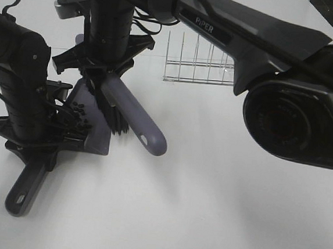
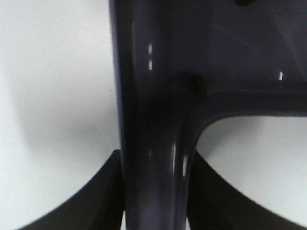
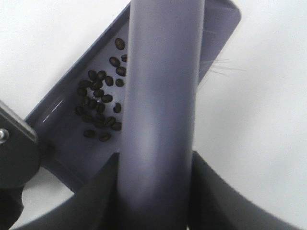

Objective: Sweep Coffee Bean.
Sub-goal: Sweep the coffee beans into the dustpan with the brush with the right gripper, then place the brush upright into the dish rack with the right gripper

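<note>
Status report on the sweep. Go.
Left gripper shut on the dustpan. Right gripper shut on the brush. Coffee beans lying in the dustpan. Wire rack behind, apart from both tools.

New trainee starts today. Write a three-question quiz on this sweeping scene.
1. True or false: the coffee beans lie inside the dustpan.
2. Which claw holds the brush: A left, B right?
3. Fill in: on the table behind the brush stands a wire ____.
Key: 1 true; 2 B, the right claw; 3 rack.
</note>
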You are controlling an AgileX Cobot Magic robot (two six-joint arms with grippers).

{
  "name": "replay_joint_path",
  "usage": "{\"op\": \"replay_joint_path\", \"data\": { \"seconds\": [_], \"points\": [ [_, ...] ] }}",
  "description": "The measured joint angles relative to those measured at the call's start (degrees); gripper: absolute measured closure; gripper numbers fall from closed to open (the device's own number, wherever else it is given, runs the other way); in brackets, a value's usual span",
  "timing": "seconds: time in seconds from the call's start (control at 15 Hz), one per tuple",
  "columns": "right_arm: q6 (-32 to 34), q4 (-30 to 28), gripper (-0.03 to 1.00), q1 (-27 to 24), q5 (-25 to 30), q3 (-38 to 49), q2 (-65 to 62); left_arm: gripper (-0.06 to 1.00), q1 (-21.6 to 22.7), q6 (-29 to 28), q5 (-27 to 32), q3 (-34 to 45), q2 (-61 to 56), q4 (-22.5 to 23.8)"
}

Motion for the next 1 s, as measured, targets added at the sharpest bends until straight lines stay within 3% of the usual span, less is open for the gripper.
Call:
{"op": "replay_joint_path", "data": {
  "seconds": [0.27, 0.53, 0.93, 1.0],
  "points": [
    [-0.2, -10.0, 0.69, -0.2, 0.1, 0.0, -6.8, 0.62, 0.0, 0.0, 0.0, 0.0, 0.0, 0.0],
    [-1.5, -10.4, 0.69, -5.2, 0.2, 1.7, -12.8, 0.62, 0.0, 0.0, 0.0, 0.0, 0.0, 0.0],
    [-1.5, -10.5, 0.69, -22.0, 0.1, 21.5, -26.4, 0.62, 0.0, -0.1, 0.0, 0.0, 0.0, 0.0],
    [-1.5, -10.3, 0.69, -28.3, 0.1, 28.1, -29.6, 0.62, 0.0, -0.1, 0.0, 0.0, 0.0, 0.0]
  ]
}}
